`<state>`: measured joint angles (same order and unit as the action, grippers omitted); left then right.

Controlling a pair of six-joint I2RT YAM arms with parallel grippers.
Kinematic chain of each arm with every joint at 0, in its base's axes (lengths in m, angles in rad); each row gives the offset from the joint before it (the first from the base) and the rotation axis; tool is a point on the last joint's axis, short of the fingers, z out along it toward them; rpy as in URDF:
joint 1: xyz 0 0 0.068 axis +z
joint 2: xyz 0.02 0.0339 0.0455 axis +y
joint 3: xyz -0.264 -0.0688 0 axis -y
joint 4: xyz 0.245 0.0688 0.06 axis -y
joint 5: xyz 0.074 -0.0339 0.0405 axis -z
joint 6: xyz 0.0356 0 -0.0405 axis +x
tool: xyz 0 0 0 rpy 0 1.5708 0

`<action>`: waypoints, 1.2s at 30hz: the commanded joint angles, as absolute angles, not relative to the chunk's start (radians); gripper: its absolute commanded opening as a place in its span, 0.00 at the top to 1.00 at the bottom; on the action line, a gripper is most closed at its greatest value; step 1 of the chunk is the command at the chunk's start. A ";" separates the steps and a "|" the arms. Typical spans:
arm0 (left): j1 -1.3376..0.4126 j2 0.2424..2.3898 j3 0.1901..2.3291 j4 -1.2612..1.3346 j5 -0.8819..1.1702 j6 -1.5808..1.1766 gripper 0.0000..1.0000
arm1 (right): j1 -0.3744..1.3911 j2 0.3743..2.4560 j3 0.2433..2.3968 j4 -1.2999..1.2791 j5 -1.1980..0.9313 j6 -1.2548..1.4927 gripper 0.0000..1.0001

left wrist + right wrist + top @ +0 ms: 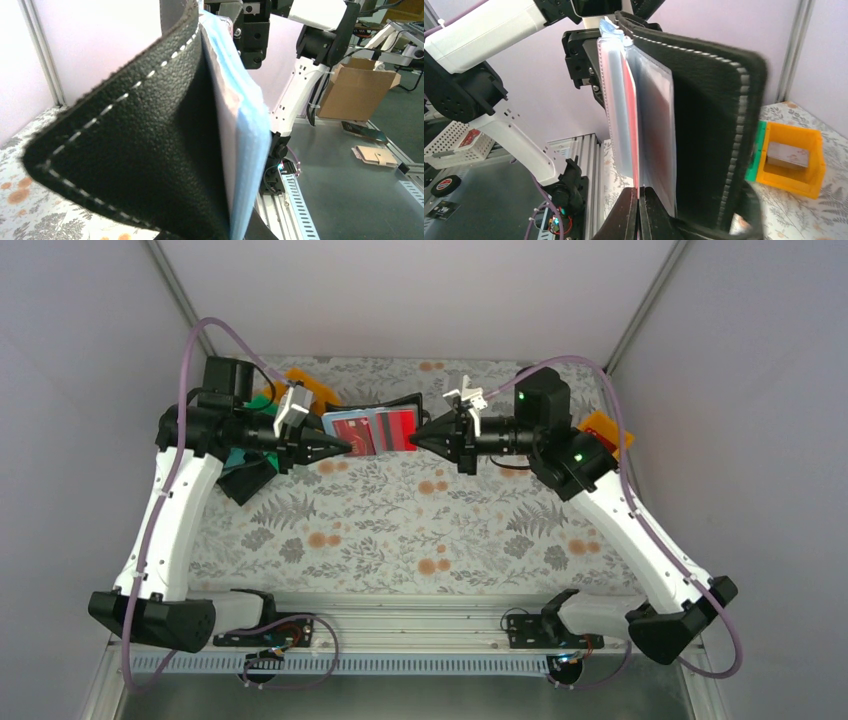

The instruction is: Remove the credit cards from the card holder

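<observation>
The card holder (368, 432) hangs open in the air between my two grippers, above the far middle of the table. My left gripper (343, 448) is shut on its left half; in the left wrist view the black stitched cover (140, 150) and the blue pocketed inside (248, 150) fill the frame and hide most of my gripper (242, 227). My right gripper (416, 440) is shut on the lower edge of the red credit card (630, 125), which sits between clear sleeves beside the black cover (714, 125). The closed fingers (639, 210) pinch that red edge. I cannot make out a teal card.
An orange bin (794, 155) holding a grey block stands on the floral table, with a green bin edge (756, 150) beside it. In the top view an orange bin (312, 390), a green bin (262, 405) and a black bin (250, 478) sit behind and under the left arm.
</observation>
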<state>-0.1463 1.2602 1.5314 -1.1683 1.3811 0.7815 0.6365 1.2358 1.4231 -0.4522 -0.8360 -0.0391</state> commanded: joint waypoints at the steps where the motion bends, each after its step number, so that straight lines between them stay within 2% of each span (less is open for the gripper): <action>1: -0.144 1.236 1.529 -1.160 1.447 0.795 0.98 | 0.597 1.210 1.432 -0.512 -0.796 -0.074 0.96; 4: -0.129 1.234 1.520 -1.132 1.432 0.755 0.98 | 0.582 1.201 1.464 -0.573 -0.727 -0.102 0.96; 6: -0.105 1.227 1.496 -1.030 1.370 0.613 0.98 | 0.574 1.180 1.499 -0.623 -0.615 -0.124 0.96; 8: -0.067 1.223 1.461 -0.908 1.247 0.451 0.98 | 0.574 1.158 1.536 -0.650 -0.451 -0.139 0.96; 13: -0.021 1.227 1.400 -0.815 1.043 0.349 0.98 | 0.580 1.131 1.565 -0.559 0.010 -0.276 0.96; 16: -0.011 1.227 1.399 -0.812 1.020 0.342 0.98 | 0.596 1.128 1.506 -0.353 0.359 -0.515 0.96; 18: -0.007 1.223 1.403 -0.813 1.016 0.344 0.98 | 0.603 1.139 1.415 -0.126 0.565 -0.805 0.96; 20: -0.002 1.221 1.405 -0.816 1.016 0.347 0.98 | 0.603 1.158 1.294 0.195 0.700 -1.207 0.96; 22: 0.001 1.218 1.403 -0.817 1.014 0.351 0.98 | 0.609 1.175 1.169 0.603 0.732 -1.510 0.96; 23: 0.002 1.217 1.401 -0.819 1.015 0.352 0.98 | 0.616 1.184 1.128 0.728 0.729 -1.608 0.96; 28: 0.006 1.226 1.397 -0.819 1.023 0.353 0.98 | 0.671 1.243 0.984 1.129 0.682 -1.958 0.96; 32: 0.009 1.236 1.397 -0.822 1.029 0.358 0.97 | 0.703 1.263 0.839 1.344 0.543 -2.157 0.97; 36: 0.011 1.247 1.399 -0.825 1.034 0.362 0.98 | 0.717 1.270 0.830 1.323 0.548 -2.126 0.97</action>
